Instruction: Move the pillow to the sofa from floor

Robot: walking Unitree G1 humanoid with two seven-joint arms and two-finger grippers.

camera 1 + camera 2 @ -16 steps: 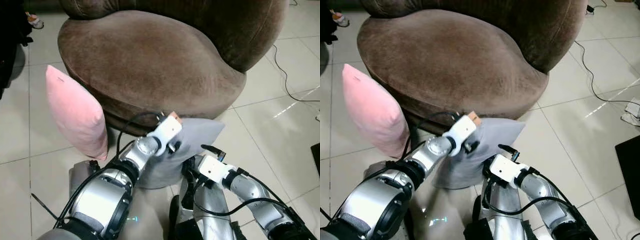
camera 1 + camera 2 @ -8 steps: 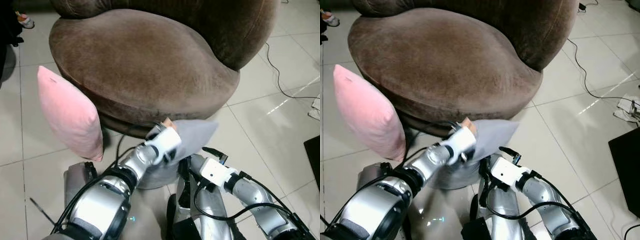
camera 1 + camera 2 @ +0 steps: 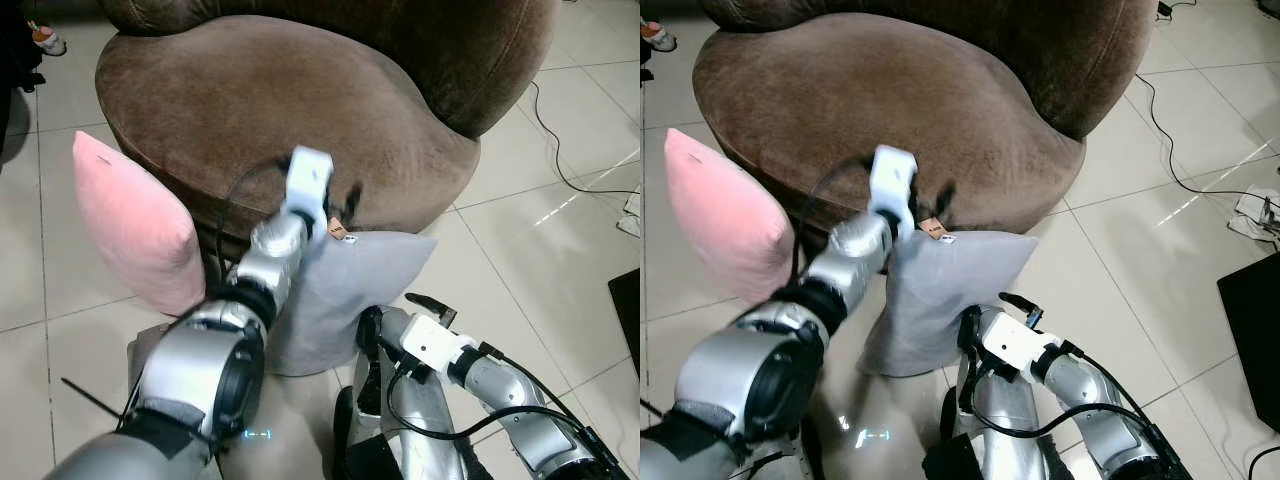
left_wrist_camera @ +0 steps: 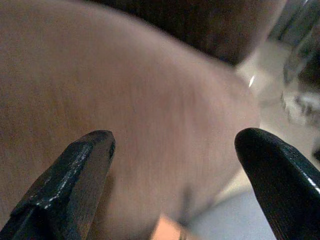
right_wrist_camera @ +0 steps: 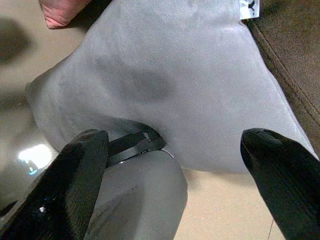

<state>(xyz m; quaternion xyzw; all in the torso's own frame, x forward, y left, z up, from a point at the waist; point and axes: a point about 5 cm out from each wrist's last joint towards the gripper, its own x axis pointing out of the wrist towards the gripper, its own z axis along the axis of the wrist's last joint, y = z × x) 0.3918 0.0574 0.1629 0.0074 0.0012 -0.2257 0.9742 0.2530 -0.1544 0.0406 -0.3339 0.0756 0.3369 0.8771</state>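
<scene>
A grey pillow point(image 3: 345, 290) stands on the tiled floor, leaning against the front of the brown sofa point(image 3: 290, 100). It has a small tag point(image 3: 337, 231) at its top corner. My left gripper point(image 3: 345, 203) is raised just above that corner, in front of the sofa's edge. It is open, and the sofa seat point(image 4: 150, 100) shows between its fingers point(image 4: 82, 170). My right gripper point(image 5: 175, 140) is low beside my leg, open, facing the grey pillow point(image 5: 190, 85) without touching it. A pink pillow point(image 3: 135, 225) leans on the sofa to the left.
A black cable point(image 3: 556, 145) runs over the tiles at the right. A dark flat object point(image 3: 627, 300) lies at the right edge. A shoe point(image 3: 45, 40) and dark things sit at the far left. My own legs point(image 3: 400, 420) are right below the grey pillow.
My left arm has swung up from the grey pillow's side to above its top corner, by the sofa's front. The pillow now shows more fully. The right arm has stayed put.
</scene>
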